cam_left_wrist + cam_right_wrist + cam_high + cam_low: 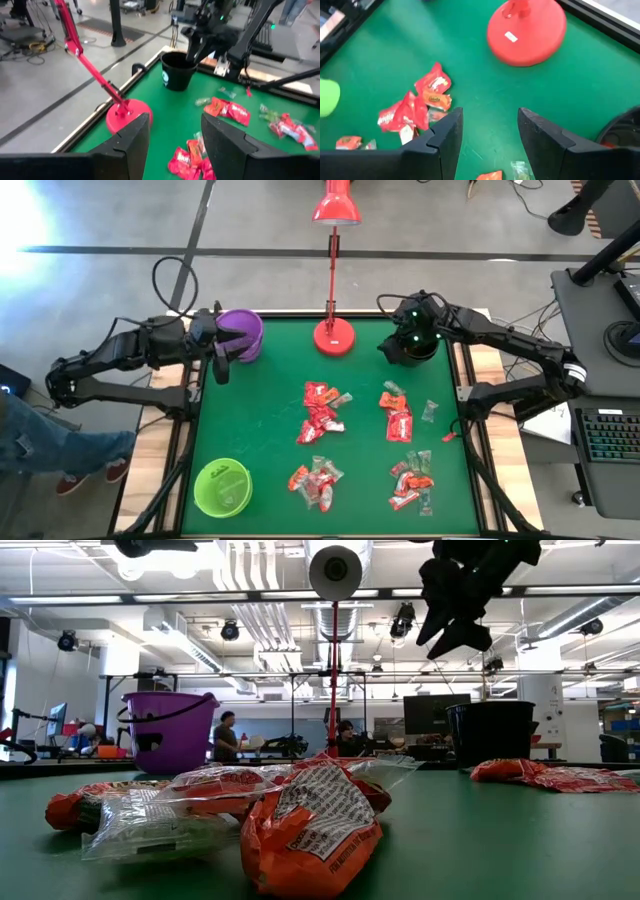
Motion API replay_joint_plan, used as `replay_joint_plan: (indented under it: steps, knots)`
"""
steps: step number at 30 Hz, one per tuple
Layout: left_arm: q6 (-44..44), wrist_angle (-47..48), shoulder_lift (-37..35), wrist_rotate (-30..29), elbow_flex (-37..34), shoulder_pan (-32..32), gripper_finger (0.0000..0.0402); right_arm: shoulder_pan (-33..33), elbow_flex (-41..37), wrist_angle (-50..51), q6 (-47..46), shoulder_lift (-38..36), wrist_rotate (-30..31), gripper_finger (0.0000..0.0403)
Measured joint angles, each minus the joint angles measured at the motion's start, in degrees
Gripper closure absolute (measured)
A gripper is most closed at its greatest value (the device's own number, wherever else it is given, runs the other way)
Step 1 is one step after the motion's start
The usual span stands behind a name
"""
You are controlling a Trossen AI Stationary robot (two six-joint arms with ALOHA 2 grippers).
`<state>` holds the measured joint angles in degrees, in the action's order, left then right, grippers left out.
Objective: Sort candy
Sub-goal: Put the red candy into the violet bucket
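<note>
Red and orange candy (322, 412) lies in four loose clusters mid-table, wrappers pointing every way, no shared long axis. Left gripper (222, 348) open, empty, by purple bucket (240, 333); right gripper (408, 340) open, empty, over black cup (420, 348). Advice: descend on one edge piece, fingers across its short side.

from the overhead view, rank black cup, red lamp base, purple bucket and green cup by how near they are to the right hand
1. The black plastic cup, directly under the right hand at the far right corner.
2. The round red lamp base, far edge, centre.
3. The purple plastic bucket, far left corner.
4. The lime-green plastic cup, near left corner.
</note>
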<state>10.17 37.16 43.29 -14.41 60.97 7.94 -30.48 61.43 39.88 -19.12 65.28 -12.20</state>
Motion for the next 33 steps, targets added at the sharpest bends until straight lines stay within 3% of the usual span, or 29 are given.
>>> replay_joint_plan:
  steps: [13,23,29,33]
  knots:
    - [2.5,4.5,5.5,0.0,0.0,0.0,0.0241,2.4,0.0,0.0,-3.3,0.0,0.2,0.0227]
    - [1.9,4.5,15.6,0.3,0.0,0.0,0.0241,9.1,1.0,0.3,-6.8,0.0,0.0,0.0225]
    - [2.1,4.4,22.1,8.6,0.0,-0.4,0.0241,11.3,2.8,0.6,-6.8,0.0,0.2,0.0225]
    - [2.8,3.7,26.4,9.9,0.0,-1.9,0.0241,11.3,3.3,0.7,-6.8,0.0,0.3,0.0225]
